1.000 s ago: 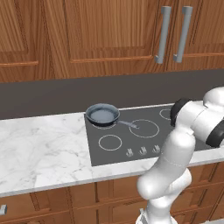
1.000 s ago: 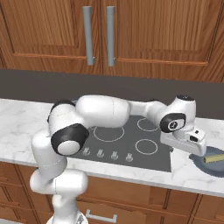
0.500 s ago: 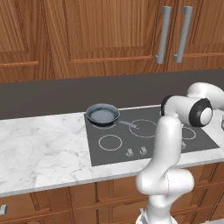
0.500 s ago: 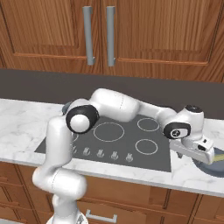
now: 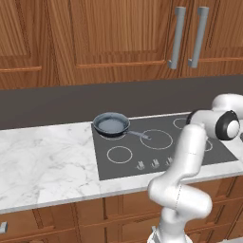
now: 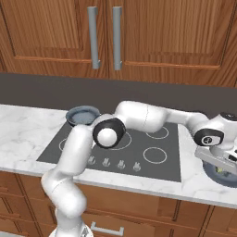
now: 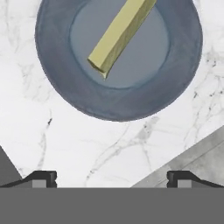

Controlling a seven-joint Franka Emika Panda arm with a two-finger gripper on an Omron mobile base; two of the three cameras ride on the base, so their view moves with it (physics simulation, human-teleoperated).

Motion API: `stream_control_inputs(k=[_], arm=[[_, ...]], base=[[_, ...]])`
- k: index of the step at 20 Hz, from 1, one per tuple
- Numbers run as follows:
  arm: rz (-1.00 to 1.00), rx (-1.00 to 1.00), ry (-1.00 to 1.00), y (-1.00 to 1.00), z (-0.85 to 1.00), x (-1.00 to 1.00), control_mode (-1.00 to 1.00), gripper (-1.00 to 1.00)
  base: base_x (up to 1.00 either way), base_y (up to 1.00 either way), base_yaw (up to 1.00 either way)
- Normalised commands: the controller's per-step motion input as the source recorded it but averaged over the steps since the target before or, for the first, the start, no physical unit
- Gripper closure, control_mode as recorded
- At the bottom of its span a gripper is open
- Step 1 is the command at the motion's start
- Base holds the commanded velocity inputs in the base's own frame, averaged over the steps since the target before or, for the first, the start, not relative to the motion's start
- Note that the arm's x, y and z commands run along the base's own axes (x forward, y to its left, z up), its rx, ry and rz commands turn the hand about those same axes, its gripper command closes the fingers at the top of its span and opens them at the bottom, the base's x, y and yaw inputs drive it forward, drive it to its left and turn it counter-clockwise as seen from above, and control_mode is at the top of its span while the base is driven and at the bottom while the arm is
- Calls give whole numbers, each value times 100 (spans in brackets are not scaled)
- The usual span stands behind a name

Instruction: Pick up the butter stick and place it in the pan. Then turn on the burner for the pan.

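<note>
End effector (image 7: 112,178) hovers above counter, short of butter stick (image 7: 120,32), fingertips spread wide, empty. Stick lies in a dark bowl (image 7: 57,87) on the marble bench (image 7: 65,144). Risk: descending off-centre, a fingertip could strike the bowl rim and tip it.

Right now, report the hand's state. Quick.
Hand: open, holding nothing; its fingertips stand wide apart above the marble counter, near the dark bowl holding the butter stick.
</note>
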Motion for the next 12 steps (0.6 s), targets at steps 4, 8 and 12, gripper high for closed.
stream_control_inputs(k=[4,8,12], arm=[[0,3,0,-20,0,29,-100,-100],[0,1,0,-5,-1,35,-100,-100],[0,0,0,0,-11,35,-100,-100]], base=[[0,0,0],[0,0,0],[0,0,0]])
